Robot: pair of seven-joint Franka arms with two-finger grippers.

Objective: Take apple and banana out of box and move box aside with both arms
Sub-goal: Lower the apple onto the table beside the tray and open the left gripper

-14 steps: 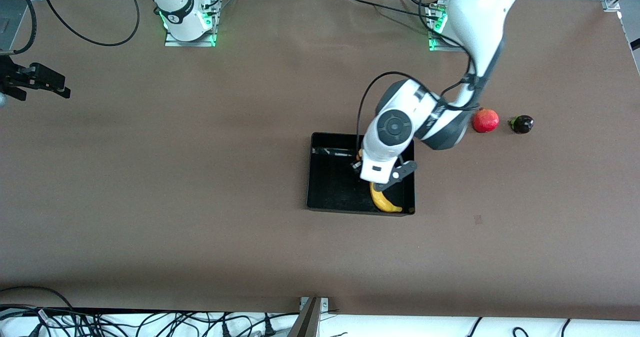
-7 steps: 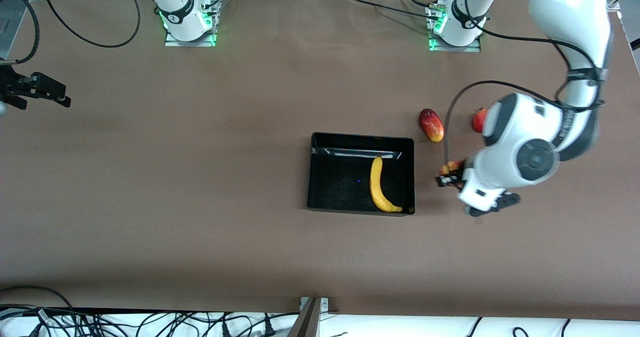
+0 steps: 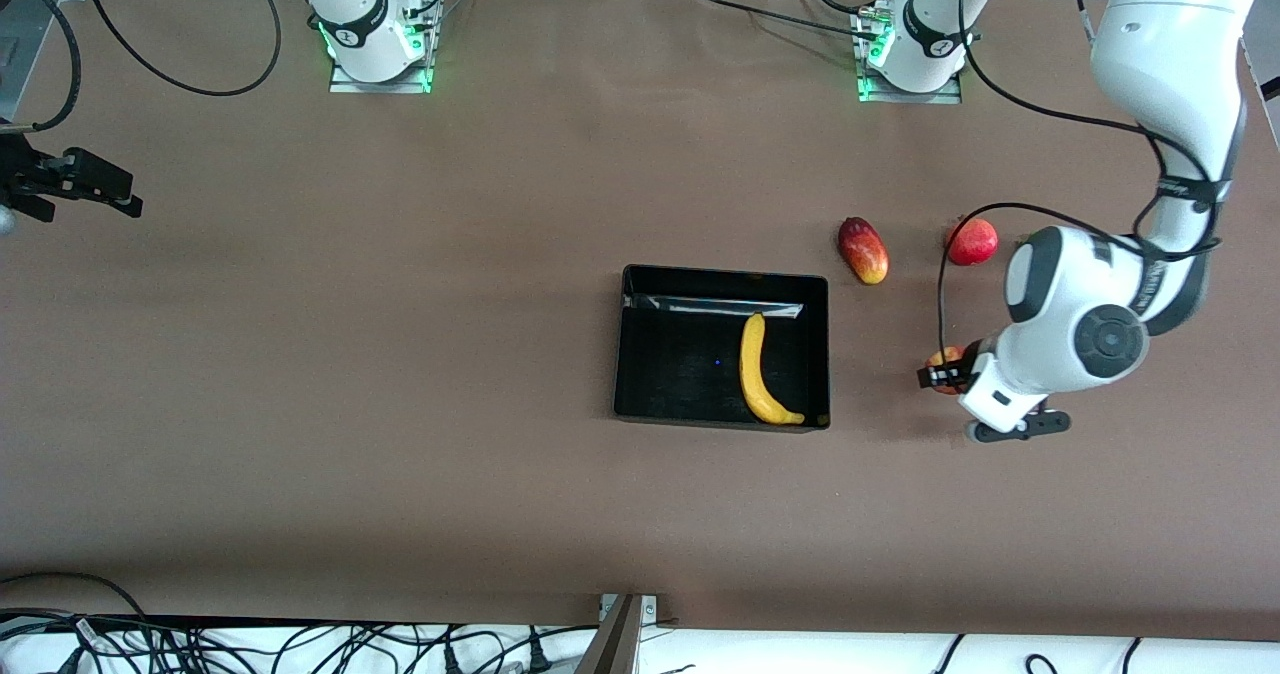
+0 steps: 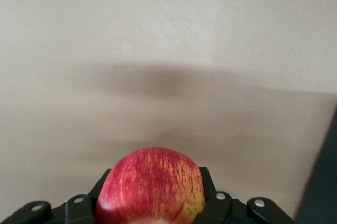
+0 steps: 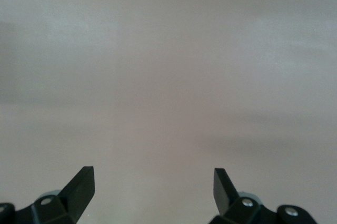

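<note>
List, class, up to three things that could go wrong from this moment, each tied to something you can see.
1. The left pincer holds the apple over bare table; released from this height, the round fruit might roll, perhaps toward the box.
2. The banana lies close to one box wall, which may crowd a pincer reaching for it.
3. The mango and pomegranate lie near the left arm's path and could be knocked.

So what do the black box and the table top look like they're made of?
The box looks like glossy black plastic: a pale glare streak runs along one inner wall, beside the banana. The table looks covered in a matte brown sheet, maybe paper or fabric, with faint creases and no shine.
</note>
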